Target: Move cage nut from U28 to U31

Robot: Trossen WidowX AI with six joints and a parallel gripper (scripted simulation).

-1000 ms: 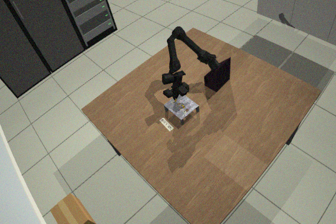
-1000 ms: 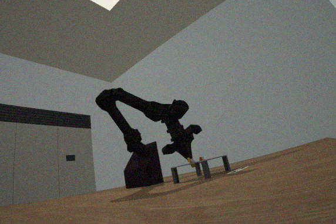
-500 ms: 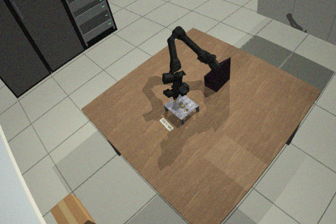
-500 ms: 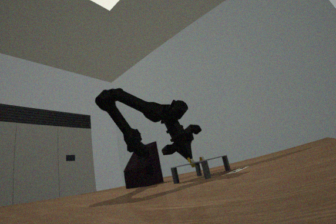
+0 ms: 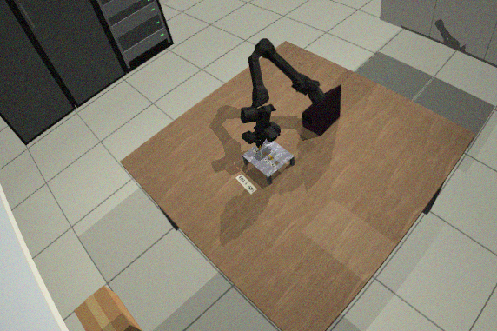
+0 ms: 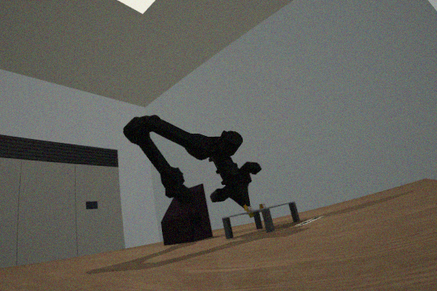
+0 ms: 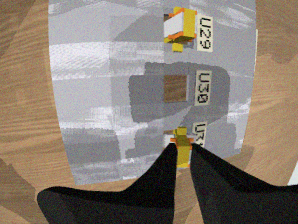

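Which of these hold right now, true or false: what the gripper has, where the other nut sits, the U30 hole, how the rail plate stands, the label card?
1. The gripper is shut on a yellow cage nut. True.
2. The other nut sits at U30. False: it sits beside the U29 label.
3. The U30 hole has no nut in it. True.
4. The rail plate lies flat on the table. False: it stands raised on legs.
5. The held nut is at the U31 end of the plate. True.
6. The white label card lies on the rail plate. False: it lies on the table.
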